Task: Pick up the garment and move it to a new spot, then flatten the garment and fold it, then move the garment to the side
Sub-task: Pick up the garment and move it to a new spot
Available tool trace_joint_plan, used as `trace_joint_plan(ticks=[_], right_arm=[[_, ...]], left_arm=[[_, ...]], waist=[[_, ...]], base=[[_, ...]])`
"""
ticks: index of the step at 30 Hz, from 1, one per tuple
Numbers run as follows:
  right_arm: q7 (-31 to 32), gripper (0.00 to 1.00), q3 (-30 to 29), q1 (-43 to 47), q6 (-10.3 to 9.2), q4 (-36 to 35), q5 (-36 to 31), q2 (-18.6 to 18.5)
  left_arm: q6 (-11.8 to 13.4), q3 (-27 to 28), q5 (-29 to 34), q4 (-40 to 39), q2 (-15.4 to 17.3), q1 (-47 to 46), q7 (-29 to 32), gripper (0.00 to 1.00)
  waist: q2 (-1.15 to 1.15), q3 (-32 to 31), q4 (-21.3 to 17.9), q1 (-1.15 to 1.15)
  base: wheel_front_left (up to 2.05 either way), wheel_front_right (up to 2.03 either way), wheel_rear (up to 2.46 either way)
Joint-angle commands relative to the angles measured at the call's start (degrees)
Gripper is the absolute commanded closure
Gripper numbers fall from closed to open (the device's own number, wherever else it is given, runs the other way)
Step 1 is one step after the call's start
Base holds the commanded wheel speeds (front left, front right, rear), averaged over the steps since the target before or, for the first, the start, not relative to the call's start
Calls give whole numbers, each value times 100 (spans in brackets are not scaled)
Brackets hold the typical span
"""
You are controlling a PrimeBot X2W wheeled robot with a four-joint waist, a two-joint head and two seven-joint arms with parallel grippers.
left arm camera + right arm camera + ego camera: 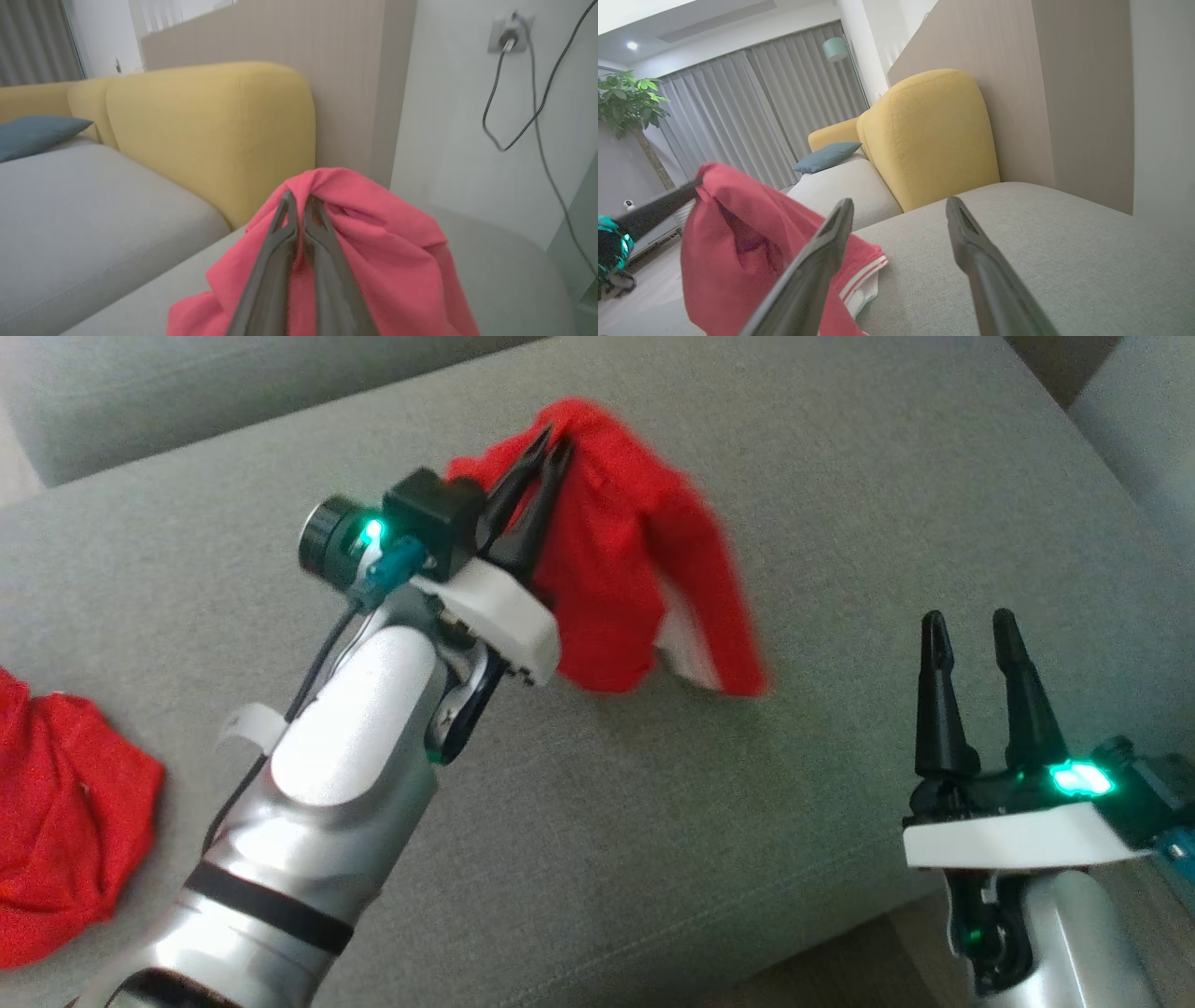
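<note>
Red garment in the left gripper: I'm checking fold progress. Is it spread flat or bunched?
Bunched, hanging. The left gripper is shut on the red garment, its folds draping toward the grey cushion.

Free room: the grey cushion (709, 859) lies bare from centre to 6 o'clock and across to 3 o'clock.
12 o'clock: red garment (607, 569) hangs from the left gripper (556, 439), fingers pinched on it.
7 o'clock: left arm (317, 784) slants up towards centre.
8 o'clock: another red cloth (56, 803), heaped.
4 o'clock: right gripper (968, 616), fingers spread.
Far side: yellow backrest (210, 130) and wall (467, 116).
</note>
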Motion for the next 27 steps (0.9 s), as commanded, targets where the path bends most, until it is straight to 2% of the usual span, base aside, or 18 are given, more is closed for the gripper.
trace_joint_plan(ticks=[1,2,4,9,17,22,27], right_arm=[[-62,0,142,-311,-4,-218,66,-39],[-62,0,142,-321,-4,-221,68,-39],[-62,0,140,-338,-4,-227,57,-39],[-62,0,70,-334,-4,-223,8,-39],[-62,0,-45,-196,-4,-115,-185,-39],[-62,0,-120,-51,-4,-34,-312,-39],[-62,0,-274,162,-4,87,-374,-39]], left_arm=[[37,215,92,11,130,-396,-61,100],[76,203,160,241,138,-384,-66,100],[163,208,265,608,135,-364,-73,0],[180,341,441,734,168,-280,-76,0],[248,813,619,-39,380,239,-77,0],[248,1073,680,-708,651,936,-77,0],[407,1437,571,-1399,831,2029,-77,0]], waist=[[0,99,-76,0],[0,117,-74,0],[0,143,-41,0],[0,106,237,0],[0,-225,972,0],[0,-481,1433,0],[0,-746,1837,0]], base=[[0,0,0],[0,0,0],[0,0,0],[0,0,0],[0,0,0],[0,0,0],[0,0,0]])
